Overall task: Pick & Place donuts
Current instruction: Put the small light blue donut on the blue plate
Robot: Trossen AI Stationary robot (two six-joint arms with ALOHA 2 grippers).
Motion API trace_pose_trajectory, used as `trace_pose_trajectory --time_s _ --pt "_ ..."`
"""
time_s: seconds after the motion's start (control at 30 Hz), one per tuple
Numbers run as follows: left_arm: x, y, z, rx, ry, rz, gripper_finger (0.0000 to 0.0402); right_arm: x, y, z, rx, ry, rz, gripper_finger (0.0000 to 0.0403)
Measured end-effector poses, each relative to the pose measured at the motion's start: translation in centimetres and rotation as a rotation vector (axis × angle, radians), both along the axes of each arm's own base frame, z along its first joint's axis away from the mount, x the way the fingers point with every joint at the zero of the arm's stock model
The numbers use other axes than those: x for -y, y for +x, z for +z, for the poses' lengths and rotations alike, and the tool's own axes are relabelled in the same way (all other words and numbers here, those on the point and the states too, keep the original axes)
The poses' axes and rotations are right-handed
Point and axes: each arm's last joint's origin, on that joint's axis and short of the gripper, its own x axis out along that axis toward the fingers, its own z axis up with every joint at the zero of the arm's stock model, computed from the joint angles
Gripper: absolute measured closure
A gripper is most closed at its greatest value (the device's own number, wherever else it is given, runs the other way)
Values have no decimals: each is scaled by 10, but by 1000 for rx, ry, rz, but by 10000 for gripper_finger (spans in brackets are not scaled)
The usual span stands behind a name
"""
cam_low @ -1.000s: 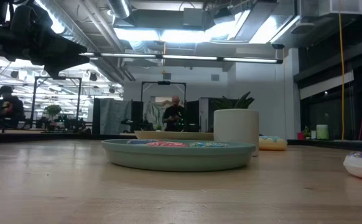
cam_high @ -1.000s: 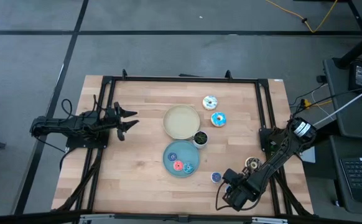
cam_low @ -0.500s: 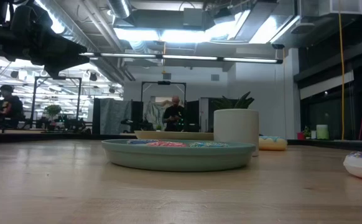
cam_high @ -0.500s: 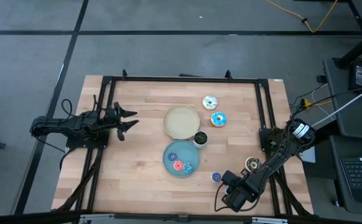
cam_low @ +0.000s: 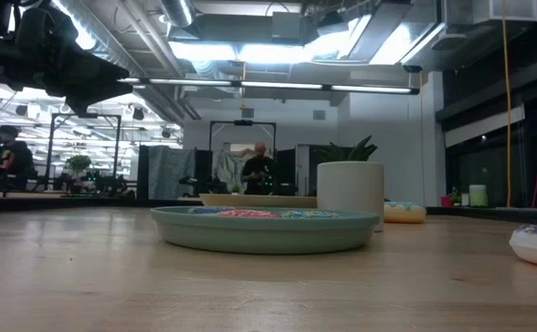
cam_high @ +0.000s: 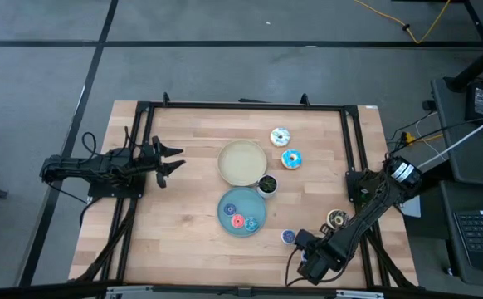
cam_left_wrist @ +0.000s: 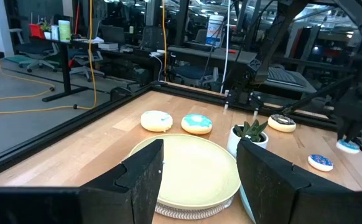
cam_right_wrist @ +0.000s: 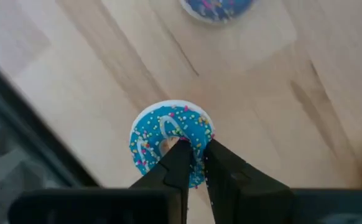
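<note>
Donuts sit scattered over the wooden desk [cam_high: 183, 216]. Down at the near right corner the right gripper [cam_right_wrist: 192, 163] has its two dark fingers pinched on the rim of a small blue sprinkled donut [cam_right_wrist: 168, 144], one fingertip in the hole and the other outside the ring; the donut is held just above the wood close to the dark frame rail. Just past it lies a second small blue donut [cam_high: 288, 237], only partly showing in the right wrist view. A brown donut [cam_high: 336, 219] rests near the right arm's forearm.

Toward the far side, a white-iced donut [cam_high: 280, 136] and a light-blue-iced donut [cam_high: 291, 159] lie side by side. A cream plate [cam_high: 242, 162] sits mid-desk, with a small potted plant [cam_high: 267, 184] just beside it and a blue plate [cam_high: 242, 211] in front, carrying a few tiny donuts, one of them pink [cam_high: 238, 221].

The left gripper [cam_high: 175, 159] waits at the left side, held above the desk with its fingers spread apart and nothing between them.
</note>
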Motion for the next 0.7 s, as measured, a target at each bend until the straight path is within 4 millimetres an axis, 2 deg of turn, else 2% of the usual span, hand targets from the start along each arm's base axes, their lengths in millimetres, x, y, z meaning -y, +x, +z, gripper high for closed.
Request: trace_pose_trajectory --time_s 0.4,0.7 --pt "0 0 0 0 0 0 205 12 34 42 29 32 248 358" --pt "0 0 0 0 0 0 205 22 62 54 20 25 385 358"
